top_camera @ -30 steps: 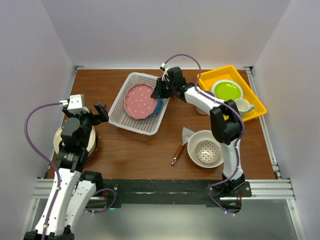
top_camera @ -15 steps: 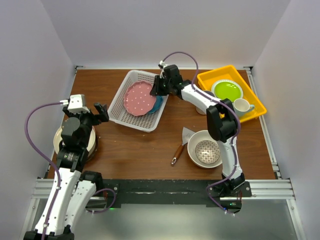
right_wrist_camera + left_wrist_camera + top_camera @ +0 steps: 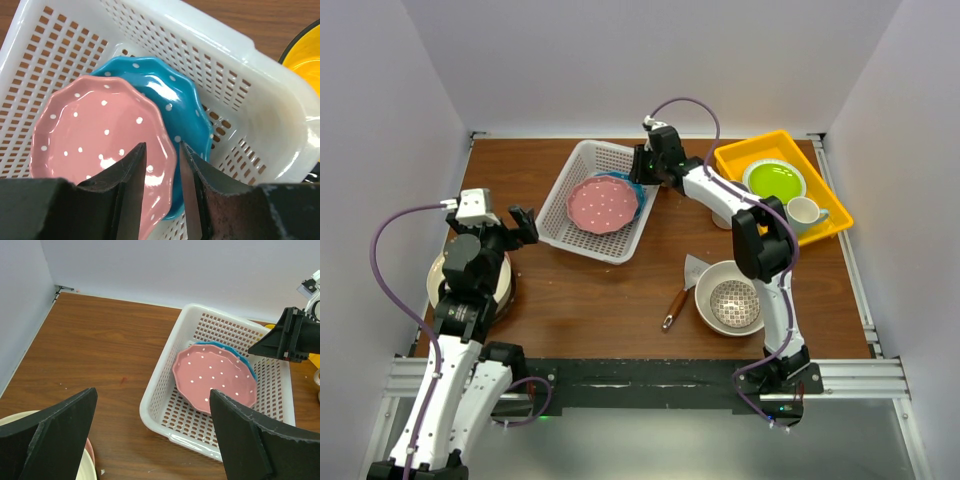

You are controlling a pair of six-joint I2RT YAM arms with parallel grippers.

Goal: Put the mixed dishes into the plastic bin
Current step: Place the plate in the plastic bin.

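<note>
The pink dotted plate [image 3: 603, 204] lies in the white plastic bin [image 3: 582, 245] on top of the blue plate [image 3: 632, 190]. My right gripper [image 3: 642, 166] hovers over the bin's far right corner, jaws slightly apart, gripping nothing. In the right wrist view its fingertips [image 3: 162, 147] frame the pink plate's [image 3: 95, 130] edge over the blue plate [image 3: 165, 95]. My left gripper [image 3: 525, 225] is open and empty left of the bin. A large cream bowl [image 3: 705, 300] holds a small patterned bowl [image 3: 734, 303]. A stack of plates [image 3: 438, 280] sits under my left arm.
A yellow tray [image 3: 830, 225] at the back right holds a lime-green plate [image 3: 774, 181] and a cream mug [image 3: 804, 212]. A wooden-handled spatula [image 3: 682, 290] lies left of the cream bowl. Walls close in the table on three sides.
The pink plate was tilted in my right gripper; now it lies flat on the blue plate in the bin. The right gripper has let go and drawn back toward the far corner. The left arm is unmoved.
</note>
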